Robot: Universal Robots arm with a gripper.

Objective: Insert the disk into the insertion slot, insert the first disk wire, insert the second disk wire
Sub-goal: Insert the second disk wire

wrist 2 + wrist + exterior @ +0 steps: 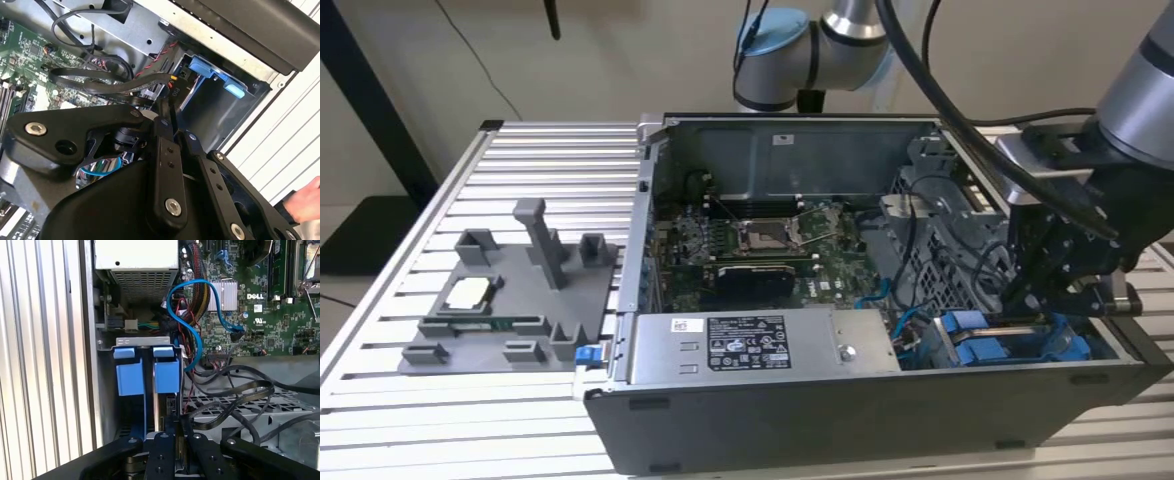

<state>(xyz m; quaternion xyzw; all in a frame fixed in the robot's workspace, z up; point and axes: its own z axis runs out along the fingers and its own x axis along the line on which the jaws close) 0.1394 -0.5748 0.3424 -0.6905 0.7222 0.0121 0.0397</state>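
Note:
My gripper reaches down into the open computer case at the exterior view's right, right over the insertion slot. In both wrist views its black fingers stand close together, shut on the end of a black flat disk wire that loops off across the case floor. The slot is a grey metal bay with two blue plastic tabs in it; a thin silver edge runs between them. I cannot tell whether that edge is the disk. The second wrist view has the bay just beyond the gripper.
A grey labelled power-supply box sits beside the bay. A blue cable and several black ones hang over the motherboard. A grey fixture tray lies on the slatted table. A person's hand rests outside the case.

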